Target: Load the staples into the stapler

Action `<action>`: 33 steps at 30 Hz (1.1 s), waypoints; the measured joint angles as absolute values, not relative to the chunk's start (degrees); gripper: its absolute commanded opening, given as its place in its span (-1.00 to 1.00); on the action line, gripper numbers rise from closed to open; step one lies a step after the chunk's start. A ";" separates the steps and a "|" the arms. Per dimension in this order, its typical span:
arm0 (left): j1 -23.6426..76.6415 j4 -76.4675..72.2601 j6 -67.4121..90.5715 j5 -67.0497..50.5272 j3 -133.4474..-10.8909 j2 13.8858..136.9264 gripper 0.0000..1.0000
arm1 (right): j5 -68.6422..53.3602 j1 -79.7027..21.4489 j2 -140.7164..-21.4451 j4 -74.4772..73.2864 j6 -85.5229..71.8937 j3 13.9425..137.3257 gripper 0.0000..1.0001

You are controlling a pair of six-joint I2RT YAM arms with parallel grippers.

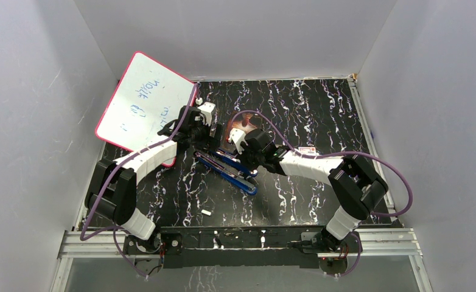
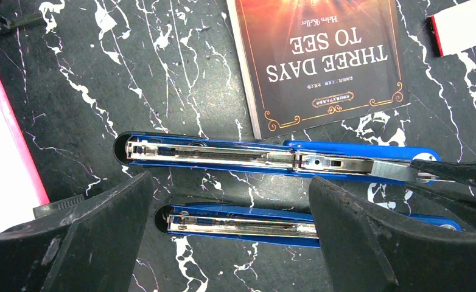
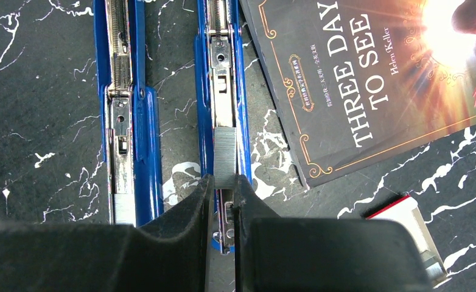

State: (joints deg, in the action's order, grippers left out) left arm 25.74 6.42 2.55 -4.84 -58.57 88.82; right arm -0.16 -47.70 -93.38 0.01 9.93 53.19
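Staples [image 3: 225, 155], pinched in our right gripper [image 3: 223, 190], sit at centre frame on the open stapler [image 3: 222, 73]; our left gripper [image 2: 229, 201] hangs spread wide. Loading is in hand; next, we judge, a level slide forward, then release

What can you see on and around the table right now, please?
Staplers: two, blue, side by side at the centre, metal channels exposed.
Book: one, dark cover, flat beside the staplers.
Staple strip: one, silvery-grey, over the channel of the stapler nearer the book.
Box: one, red-and-white, to the book's right in the top view.
Whiteboard: one, pink-edged, leaning at the far-left corner.
Table: one, black with white veining.
White scrap: one, on the table nearer the arm bases.
Left gripper: open, above the staplers.
Right gripper: shut on the staple strip.
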 measured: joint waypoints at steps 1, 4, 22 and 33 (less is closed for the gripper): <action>25.74 6.42 2.55 -4.84 -58.54 88.82 0.96 | -0.16 -47.70 -93.38 -0.01 10.15 53.19 -1.00; 25.74 6.42 2.55 -4.86 -58.54 88.82 0.96 | -0.21 -47.70 -93.38 -0.12 10.76 53.21 -1.00; 25.85 6.42 2.55 -4.84 -58.57 88.82 0.96 | -0.62 -47.42 -93.38 -2.96 11.84 54.35 -1.00; 26.06 6.42 2.55 -4.84 -58.54 88.82 0.96 | -0.56 -47.22 -93.38 -5.63 11.62 55.53 -0.95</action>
State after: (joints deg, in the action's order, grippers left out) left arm 26.06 6.42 2.55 -4.84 -58.54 88.82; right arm -0.56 -47.22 -93.38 -5.63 11.62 55.53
